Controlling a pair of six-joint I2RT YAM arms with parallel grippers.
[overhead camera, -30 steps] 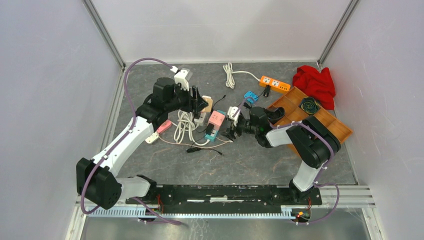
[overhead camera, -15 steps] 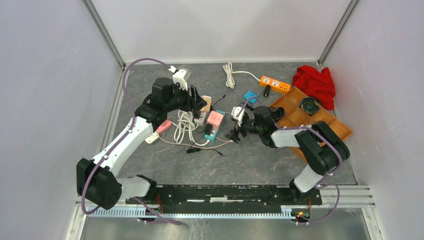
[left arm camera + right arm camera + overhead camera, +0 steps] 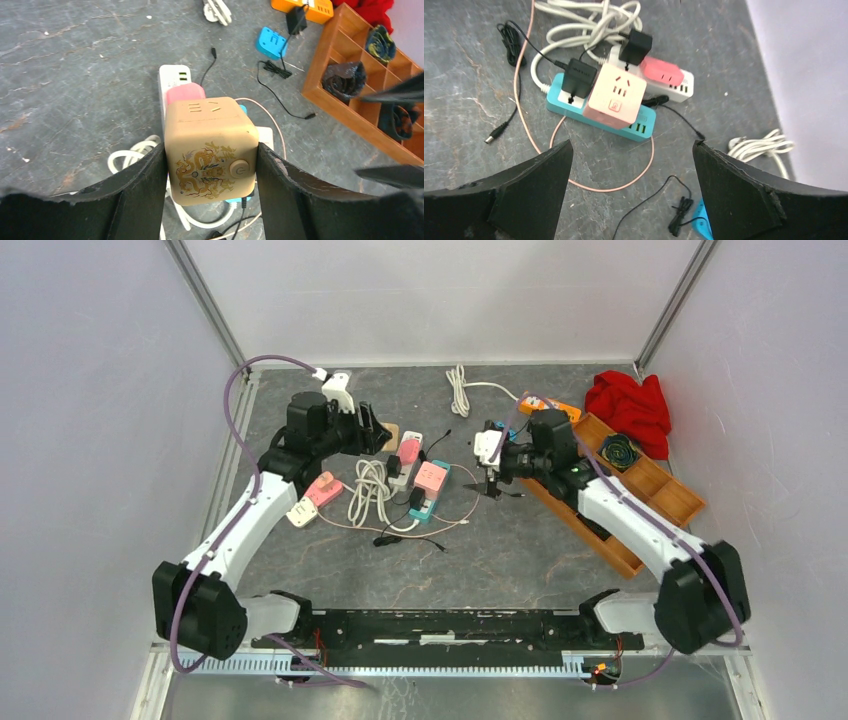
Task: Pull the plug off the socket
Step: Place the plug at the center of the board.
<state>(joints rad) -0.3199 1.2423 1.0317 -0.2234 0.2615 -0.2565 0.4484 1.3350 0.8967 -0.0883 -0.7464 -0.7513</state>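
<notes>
My left gripper (image 3: pixel 383 433) is shut on a beige cube plug (image 3: pixel 210 150) with a gold dragon print and holds it high over the table, to the upper left of the white power strip (image 3: pixel 172 80); its fingers (image 3: pixel 142 185) press both side faces. A pink plug (image 3: pixel 185 92) sits on that strip behind the cube. My right gripper (image 3: pixel 497 485) is open and empty, to the right of the cluster. In the right wrist view its gripper (image 3: pixel 631 170) frames a pink cube adapter (image 3: pixel 616 95) and a black adapter (image 3: pixel 580 76) on a teal strip (image 3: pixel 599 112).
A wooden divided tray (image 3: pixel 640 480) lies under my right arm, with a red cloth (image 3: pixel 630 405) and an orange power strip (image 3: pixel 548 405) behind it. White coiled cables (image 3: pixel 370 490), a thin pink cord (image 3: pixel 519 100) and black leads lie round the strips. Loose pink (image 3: pixel 322 488) and white plugs lie left.
My left gripper has drawn back to the upper left with the beige cube, away from the white strip. My right arm has swung up and right, away from the teal strip.
</notes>
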